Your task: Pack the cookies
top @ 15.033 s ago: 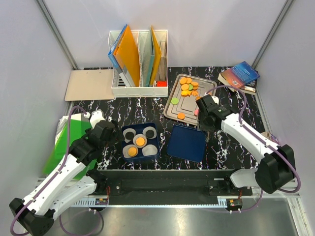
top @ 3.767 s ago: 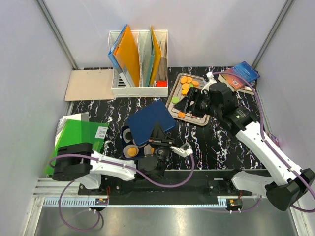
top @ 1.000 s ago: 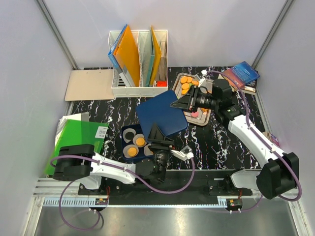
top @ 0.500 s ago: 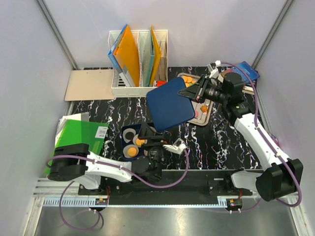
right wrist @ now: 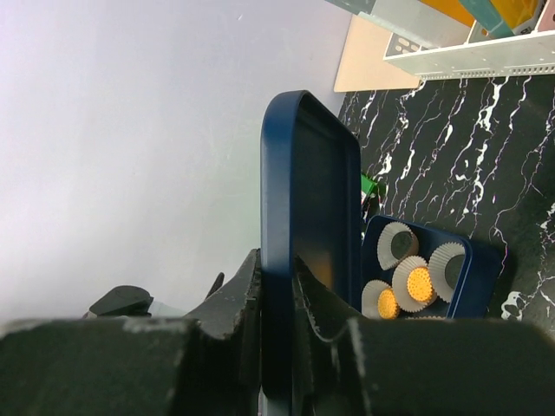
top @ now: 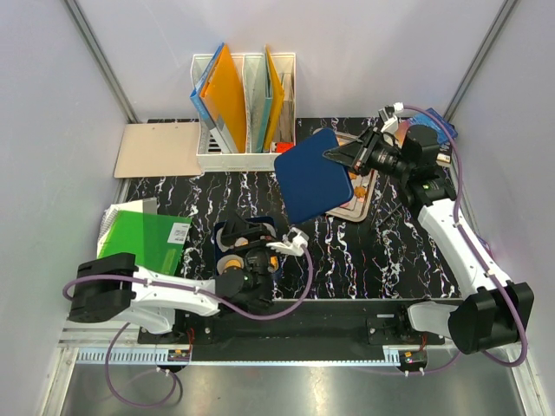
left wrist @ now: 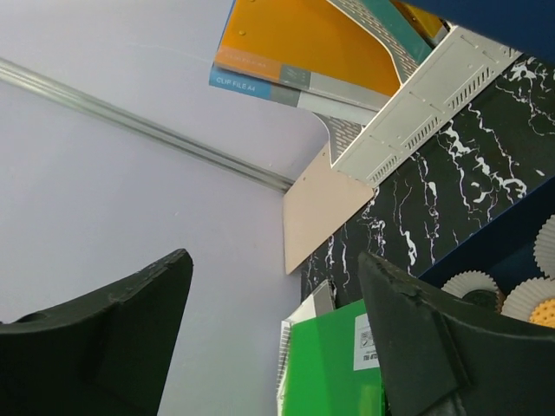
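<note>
My right gripper [top: 340, 156] is shut on the edge of a dark blue lid [top: 316, 178] and holds it tilted in the air over the metal tray [top: 365, 196]. The right wrist view shows the fingers clamped on the lid's rim [right wrist: 279, 217]. The lid hides most of the cookies on the tray. A blue box [top: 222, 236] holds white paper cups with orange cookies [right wrist: 418, 283] and black cookies [right wrist: 401, 245]. My left gripper [top: 253, 234] is open and empty above the box, its fingers [left wrist: 130, 321] wide apart, pointing towards the left wall.
A white file holder [top: 243, 104] with orange and blue folders stands at the back. A beige board [top: 156, 149] lies to its left. A green folder [top: 147, 243] lies at the near left. Books [top: 431, 128] lie at the back right corner.
My right gripper has carried the blue lid further right and back, away from the box and over the tray. My left arm has drawn back and risen over the box.
</note>
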